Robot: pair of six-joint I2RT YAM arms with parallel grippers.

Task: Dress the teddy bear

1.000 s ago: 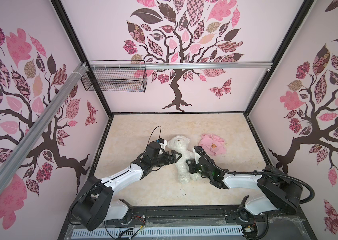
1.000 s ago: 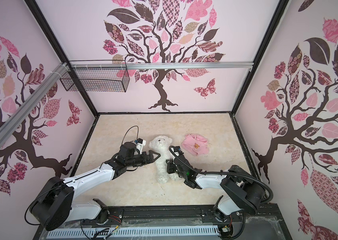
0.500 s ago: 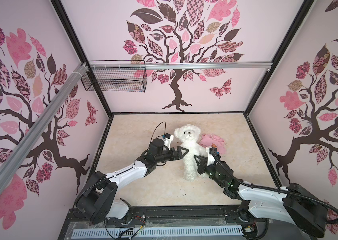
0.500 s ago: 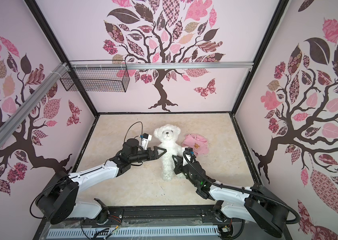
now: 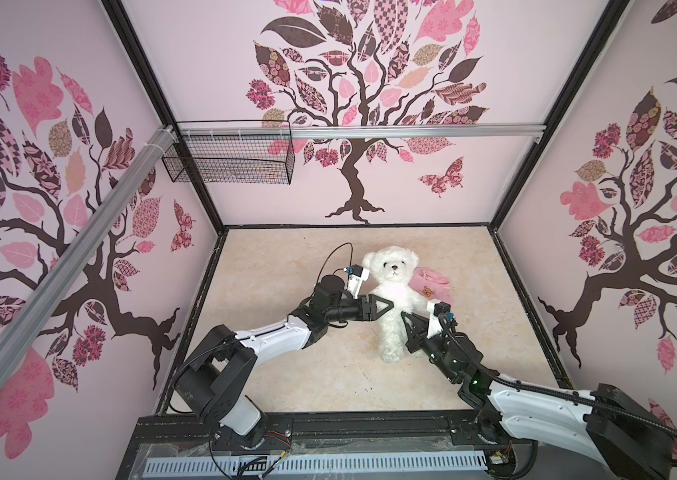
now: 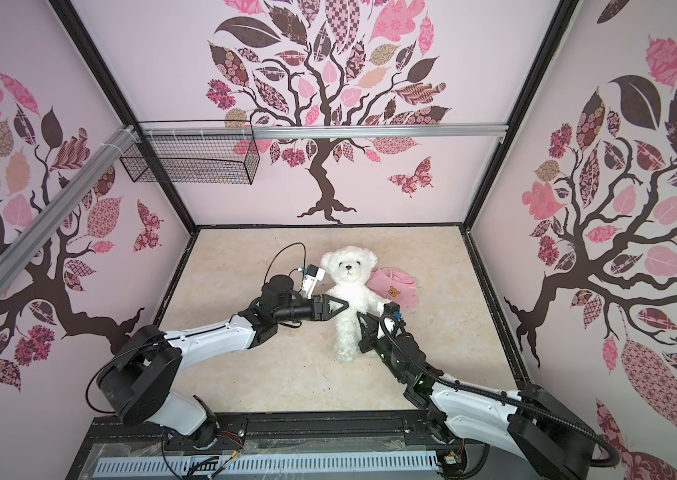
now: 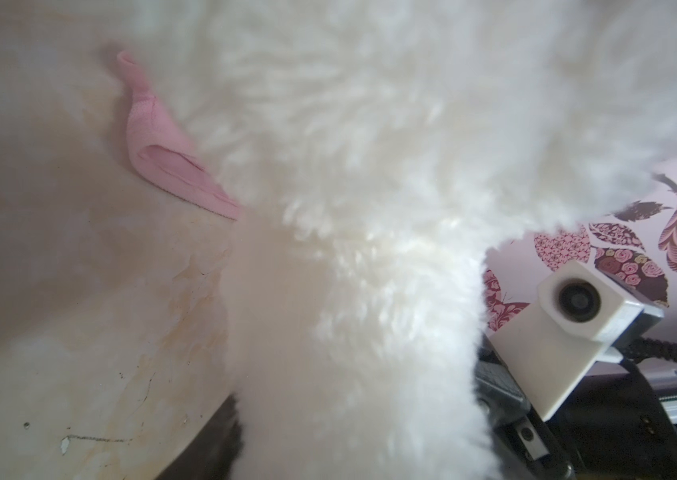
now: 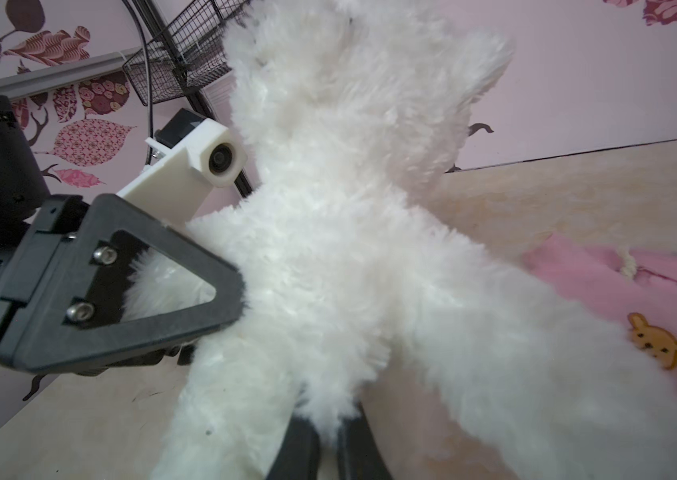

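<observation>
Right wrist view: right tool (image 8: 328, 430) pinches teddy bear (image 8: 349, 232) fur, jaws nearly together; left tool (image 8: 235, 293) straddles its arm, grip not discernible.

Left wrist view: teddy bear (image 7: 370, 187) fur fills most of the frame, blurred. In both top views the bear covers the pink shirt's (image 5: 432, 284) 9 o'clock edge. Right gripper (image 8: 328, 444) is cut off by the right wrist frame edge, tips buried in fur. Left gripper (image 8: 237, 291): far finger is behind the bear's arm, clamp unreadable.
</observation>
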